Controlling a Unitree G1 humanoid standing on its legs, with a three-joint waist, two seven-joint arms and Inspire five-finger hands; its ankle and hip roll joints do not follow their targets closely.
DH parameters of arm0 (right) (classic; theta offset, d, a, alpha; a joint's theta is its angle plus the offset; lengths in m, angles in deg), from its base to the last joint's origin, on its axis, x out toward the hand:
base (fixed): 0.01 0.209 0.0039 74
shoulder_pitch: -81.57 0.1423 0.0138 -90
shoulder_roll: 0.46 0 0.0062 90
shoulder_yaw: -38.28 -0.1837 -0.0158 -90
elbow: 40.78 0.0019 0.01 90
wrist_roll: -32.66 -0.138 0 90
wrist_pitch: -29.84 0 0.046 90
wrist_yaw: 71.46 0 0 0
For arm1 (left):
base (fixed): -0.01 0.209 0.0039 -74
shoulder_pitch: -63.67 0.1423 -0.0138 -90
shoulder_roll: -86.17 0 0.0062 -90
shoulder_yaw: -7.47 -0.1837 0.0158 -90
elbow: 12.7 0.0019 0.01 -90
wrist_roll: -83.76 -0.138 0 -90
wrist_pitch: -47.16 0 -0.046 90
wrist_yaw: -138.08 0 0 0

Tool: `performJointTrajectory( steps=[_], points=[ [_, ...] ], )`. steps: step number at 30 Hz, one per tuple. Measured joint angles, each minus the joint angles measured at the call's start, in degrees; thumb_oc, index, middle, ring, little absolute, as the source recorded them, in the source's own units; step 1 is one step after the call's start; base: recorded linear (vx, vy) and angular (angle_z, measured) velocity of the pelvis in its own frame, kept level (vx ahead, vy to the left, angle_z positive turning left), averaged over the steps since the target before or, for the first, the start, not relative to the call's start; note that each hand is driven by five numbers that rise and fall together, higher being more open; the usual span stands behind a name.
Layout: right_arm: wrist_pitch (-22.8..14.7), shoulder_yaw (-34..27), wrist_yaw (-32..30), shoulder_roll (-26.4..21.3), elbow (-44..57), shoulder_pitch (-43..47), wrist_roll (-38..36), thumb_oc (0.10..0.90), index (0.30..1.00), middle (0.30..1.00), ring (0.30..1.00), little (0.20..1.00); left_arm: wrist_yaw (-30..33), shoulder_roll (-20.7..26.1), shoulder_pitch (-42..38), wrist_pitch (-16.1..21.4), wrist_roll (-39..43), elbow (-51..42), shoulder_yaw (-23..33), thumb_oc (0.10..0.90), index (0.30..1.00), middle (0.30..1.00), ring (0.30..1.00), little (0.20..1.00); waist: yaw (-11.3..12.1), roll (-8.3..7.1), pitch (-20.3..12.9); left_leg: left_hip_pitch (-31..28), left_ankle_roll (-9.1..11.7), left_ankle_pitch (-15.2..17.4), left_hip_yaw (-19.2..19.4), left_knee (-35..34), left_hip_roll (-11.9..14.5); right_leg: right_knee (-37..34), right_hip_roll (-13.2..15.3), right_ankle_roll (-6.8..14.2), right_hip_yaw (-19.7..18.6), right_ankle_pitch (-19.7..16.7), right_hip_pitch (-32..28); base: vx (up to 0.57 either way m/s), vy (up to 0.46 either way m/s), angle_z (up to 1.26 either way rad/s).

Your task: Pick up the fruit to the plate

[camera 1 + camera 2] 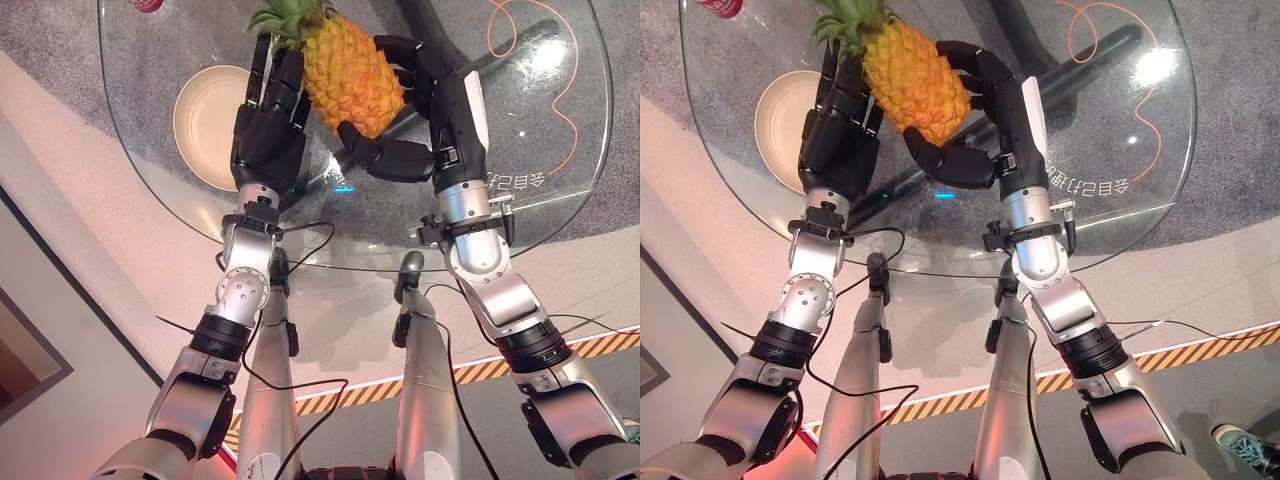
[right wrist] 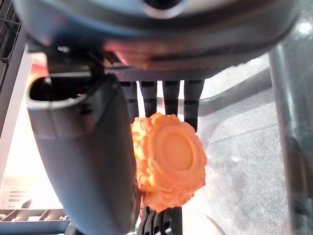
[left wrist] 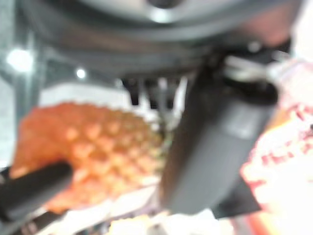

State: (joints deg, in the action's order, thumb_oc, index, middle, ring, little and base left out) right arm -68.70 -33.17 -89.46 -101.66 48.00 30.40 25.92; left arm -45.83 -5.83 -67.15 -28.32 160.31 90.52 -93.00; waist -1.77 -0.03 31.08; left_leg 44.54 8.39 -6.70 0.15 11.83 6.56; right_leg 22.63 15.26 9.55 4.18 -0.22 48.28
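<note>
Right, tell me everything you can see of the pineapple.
The pineapple is orange-yellow with a knobbly diamond-patterned skin, a green leafy crown and a flat round base. It looks like moulded plastic. It is held tilted over the glass table, crown toward the plate, by the right hand, whose thumb curls under it.

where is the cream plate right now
The round cream plate sits on the glass table at the robot's left, just beside the open left hand; the right hand holds the orange pineapple.
</note>
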Motion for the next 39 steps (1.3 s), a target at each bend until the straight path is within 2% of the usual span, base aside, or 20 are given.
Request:
performJointTrajectory(
  steps=[16,39],
  points=[
    [0.0,0.0,1.7,-0.1,0.0,0.1,0.0,0.1,0.3,0.3,0.3,0.2,3.4,0.6,-0.1,2.2,-7.0,-1.0,0.4,0.8,0.9,0.9,0.9,0.9,0.1,0.0,0.0,0.2,0.0,0.0,0.0,0.0,0.0,0.0,0.0,0.0,0.0,0.0,0.2,0.0,0.0,0.0],
    [1.0,0.0,5.7,-2.4,0.0,1.8,0.2,0.1,0.3,0.3,0.3,0.2,2.8,0.9,-0.2,2.2,-3.1,-0.9,0.9,0.8,0.9,0.9,0.9,0.9,0.3,0.0,0.0,0.6,0.0,0.0,0.2,0.0,-0.1,0.2,0.2,0.0,0.0,0.0,0.8,0.0,0.0,0.0]
  ],
)
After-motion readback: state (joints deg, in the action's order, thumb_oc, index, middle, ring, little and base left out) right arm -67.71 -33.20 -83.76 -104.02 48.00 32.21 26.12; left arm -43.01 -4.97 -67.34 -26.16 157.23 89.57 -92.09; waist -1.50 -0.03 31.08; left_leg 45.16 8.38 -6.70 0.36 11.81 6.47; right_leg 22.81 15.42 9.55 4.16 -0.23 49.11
